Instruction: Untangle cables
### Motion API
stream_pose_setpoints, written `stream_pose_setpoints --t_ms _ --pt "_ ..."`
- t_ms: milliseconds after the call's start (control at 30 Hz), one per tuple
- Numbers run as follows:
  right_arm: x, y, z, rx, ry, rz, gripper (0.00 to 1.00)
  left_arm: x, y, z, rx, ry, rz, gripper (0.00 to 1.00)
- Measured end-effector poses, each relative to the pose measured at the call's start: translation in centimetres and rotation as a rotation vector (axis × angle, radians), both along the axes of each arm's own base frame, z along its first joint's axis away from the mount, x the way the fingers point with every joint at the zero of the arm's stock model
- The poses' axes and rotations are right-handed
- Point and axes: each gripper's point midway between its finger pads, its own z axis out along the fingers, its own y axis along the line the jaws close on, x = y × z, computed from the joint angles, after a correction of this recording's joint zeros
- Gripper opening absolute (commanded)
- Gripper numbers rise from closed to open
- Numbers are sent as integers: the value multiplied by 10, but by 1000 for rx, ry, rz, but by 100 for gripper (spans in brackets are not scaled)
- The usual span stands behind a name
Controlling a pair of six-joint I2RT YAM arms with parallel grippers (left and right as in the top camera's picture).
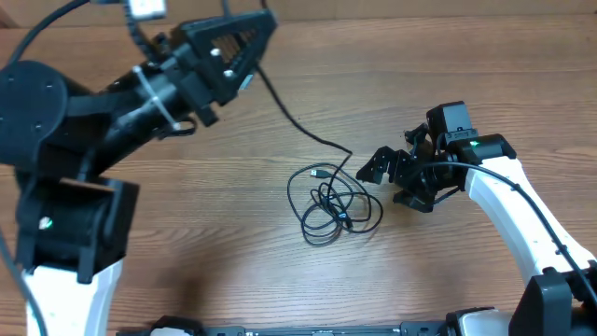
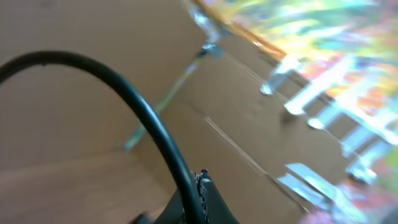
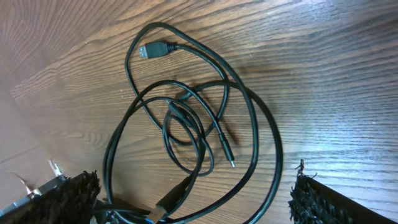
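Observation:
Several thin black cables [image 1: 333, 201] lie in a loose tangled coil at the table's middle. One cable [image 1: 297, 119] runs from the coil up left to my left gripper [image 1: 250, 45], which is raised and shut on it. In the blurred left wrist view this cable [image 2: 134, 106] arcs into the jaws [image 2: 200, 200]. My right gripper [image 1: 387, 182] is open, low, just right of the coil. The right wrist view shows the coil [image 3: 199, 124] between the open fingers [image 3: 196, 199], with a USB plug [image 3: 149, 50], a thin plug tip [image 3: 230, 158] and another plug [image 3: 174, 198].
The wooden table [image 1: 187, 233] carries only the coil. The bulky left arm [image 1: 65, 140] covers the table's left side. The right arm [image 1: 518, 219] reaches in from the lower right. A brown wall [image 1: 420, 11] stands behind the table's far edge.

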Motion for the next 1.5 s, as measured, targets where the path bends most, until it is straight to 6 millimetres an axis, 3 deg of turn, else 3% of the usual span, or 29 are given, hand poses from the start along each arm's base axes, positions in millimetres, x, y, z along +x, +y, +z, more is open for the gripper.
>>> stream_pose_setpoints --t_ms 133,300,400,500,667,767,933,1100,1267,1500 --pt "0 -1 -1 -7 0 -1 100 15 48 -27 16 162 191 4" --pt "0 -1 -1 -9 -1 -2 100 33 104 -78 40 394 436 4" --pt "1 -3 -2 -23 -2 -4 100 36 122 -99 76 467 523 4" --pt "1 -6 -4 -38 -4 -8 100 38 133 -108 119 472 585 4" --pt "1 -8 -5 -51 -2 -10 100 42 140 -95 142 399 626 4" --pt "-4 -8 -6 -54 13 2 100 37 139 -68 127 322 631 4" --pt "-14 11 1 9 -43 167 100 8 136 1 87 123 645 4" --pt "-29 41 7 73 -110 347 100 -15 134 36 66 23 653 4" --pt "-35 65 11 100 -175 457 100 -20 133 41 64 9 652 4" --pt "-20 70 11 71 -186 368 99 -18 117 17 94 103 545 4"
